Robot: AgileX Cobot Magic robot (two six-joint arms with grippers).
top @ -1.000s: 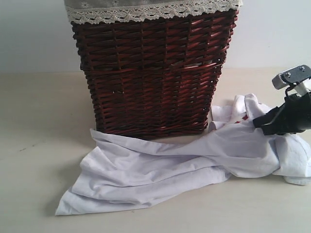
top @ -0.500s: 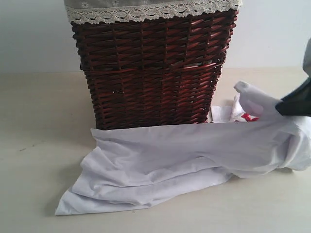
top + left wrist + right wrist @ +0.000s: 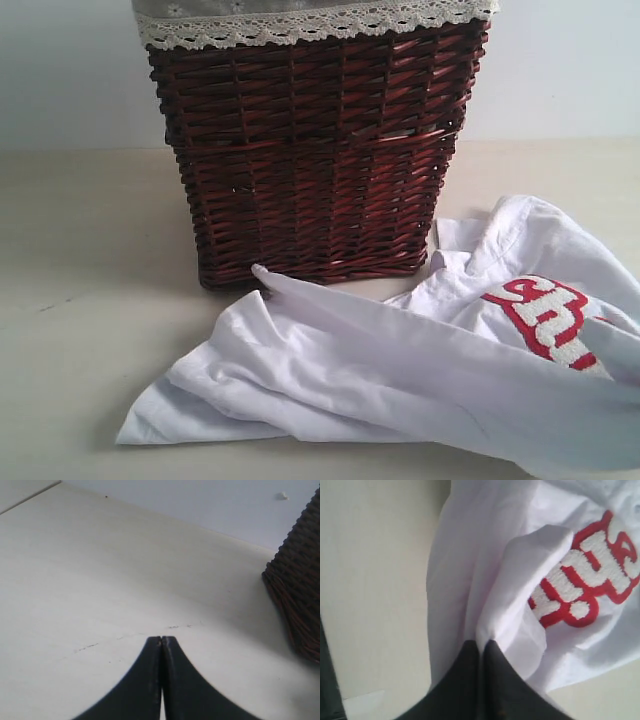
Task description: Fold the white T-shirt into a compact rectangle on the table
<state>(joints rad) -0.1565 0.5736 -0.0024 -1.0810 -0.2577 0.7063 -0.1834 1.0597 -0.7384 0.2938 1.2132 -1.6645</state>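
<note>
The white T-shirt lies crumpled on the pale table in front of the wicker basket, its right part lifted so the red band with white letters faces up. In the right wrist view my right gripper is shut on a pinched fold of the T-shirt, close to the red lettering. It is out of frame in the exterior view. My left gripper is shut with nothing in it, over bare table, apart from the shirt.
A tall dark brown wicker basket with a grey lace-trimmed liner stands at the middle back, touching the shirt's far edge. Its corner shows in the left wrist view. A pale wall rises behind the table.
My right gripper closed on the shirt's right side, then lifted it and moved out of the exterior view. The red lettering now faces up and the cloth has drawn away from the basket.
</note>
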